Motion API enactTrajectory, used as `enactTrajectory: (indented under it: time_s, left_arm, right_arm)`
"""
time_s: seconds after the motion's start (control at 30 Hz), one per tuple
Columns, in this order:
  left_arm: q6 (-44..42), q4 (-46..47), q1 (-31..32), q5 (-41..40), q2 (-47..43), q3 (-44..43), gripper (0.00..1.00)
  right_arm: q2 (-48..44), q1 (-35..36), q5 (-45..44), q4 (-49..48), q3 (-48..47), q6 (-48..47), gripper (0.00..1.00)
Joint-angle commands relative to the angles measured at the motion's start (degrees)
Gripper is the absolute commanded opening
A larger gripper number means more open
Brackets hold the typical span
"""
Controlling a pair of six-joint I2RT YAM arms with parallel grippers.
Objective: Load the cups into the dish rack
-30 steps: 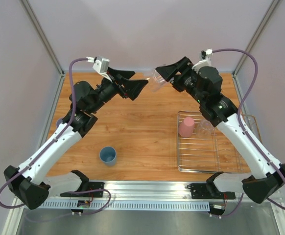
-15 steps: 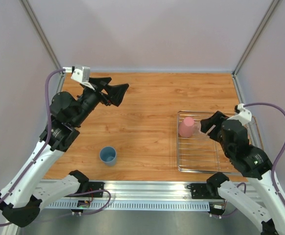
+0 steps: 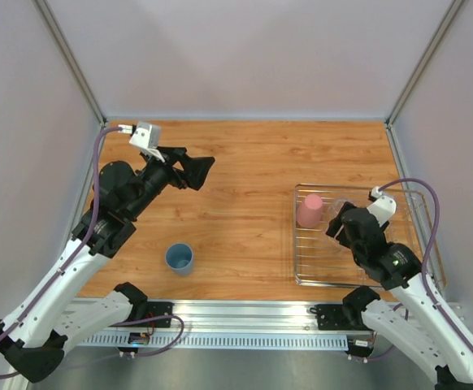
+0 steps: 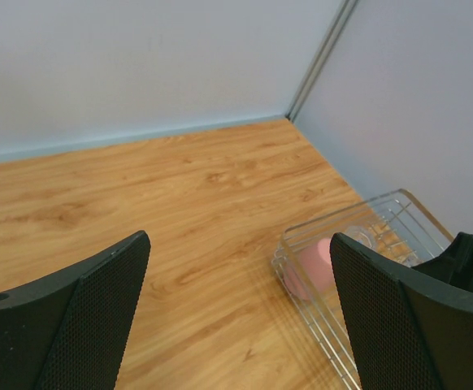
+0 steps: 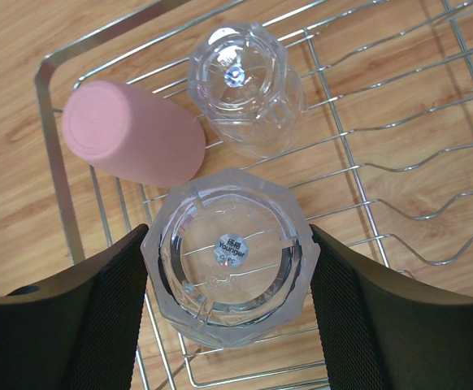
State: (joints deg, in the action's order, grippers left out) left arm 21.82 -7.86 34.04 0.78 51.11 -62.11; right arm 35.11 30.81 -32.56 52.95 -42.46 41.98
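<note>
Wooden table (image 3: 253, 162) carries the rack (image 5: 49, 162) at my right. My right pincer (image 5: 227, 244) is clamped on an upturned tumbler (image 5: 220, 309) over its wires, close beside the pink cup (image 5: 131, 134) and second tumbler (image 5: 240, 81). Lowered crooked, it may knock them or tip on a wire. My left pincer (image 4: 238, 244) gapes empty. I count two tumblers, one pink cup, one blue cup (image 3: 179, 258) out on the table, one rack.

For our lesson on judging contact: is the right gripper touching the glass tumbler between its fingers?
Touching. The right wrist view shows the glass tumbler filling the right gripper, both fingers flush against its sides, no gap.
</note>
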Motion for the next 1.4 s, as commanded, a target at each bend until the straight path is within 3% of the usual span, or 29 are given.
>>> enactTrajectory:
  time_s: [0.0, 0.17, 0.4, 0.57, 0.83, 1.07, 1.2, 1.37]
  left_arm:
    - [0.7, 0.8, 0.1, -2.1, -2.2, 1.0, 1.0]
    - [0.9, 0.4, 0.1, -3.3, -3.0, 2.3, 1.0]
    - [1.6, 1.3, 0.1, -4.6, -3.7, 3.5, 1.0]
    - [1.1, 1.6, 0.1, -5.3, -4.4, 3.5, 1.0]
    - [1.0, 1.8, 0.0, -6.0, -5.5, 4.5, 1.0]
    - [0.7, 1.8, 0.1, -6.1, -6.1, 4.8, 1.0]
    - [0.6, 1.7, 0.1, -6.1, -6.7, 4.9, 1.0]
    - [0.2, 1.8, 0.1, -6.1, -7.2, 5.1, 1.0]
  right_arm:
    - [0.7, 1.4, -6.5, -2.8, 1.3, 3.9, 0.01]
    - [2.2, 2.0, -16.2, 0.2, 1.9, 10.4, 0.0]
    - [10.3, 2.0, -19.7, 4.7, 4.0, 20.2, 0.01]
    - [9.3, 2.0, -23.1, 8.0, 6.0, 26.5, 0.01]
    - [7.5, 2.0, -25.7, 4.3, 6.4, 23.9, 0.01]
    - [11.7, 2.0, -24.8, 4.4, 5.1, 23.8, 0.16]
    - [11.2, 2.0, -23.1, 3.1, 6.3, 23.6, 0.31]
    - [9.4, 2.0, -21.1, 1.5, 9.1, 23.1, 0.37]
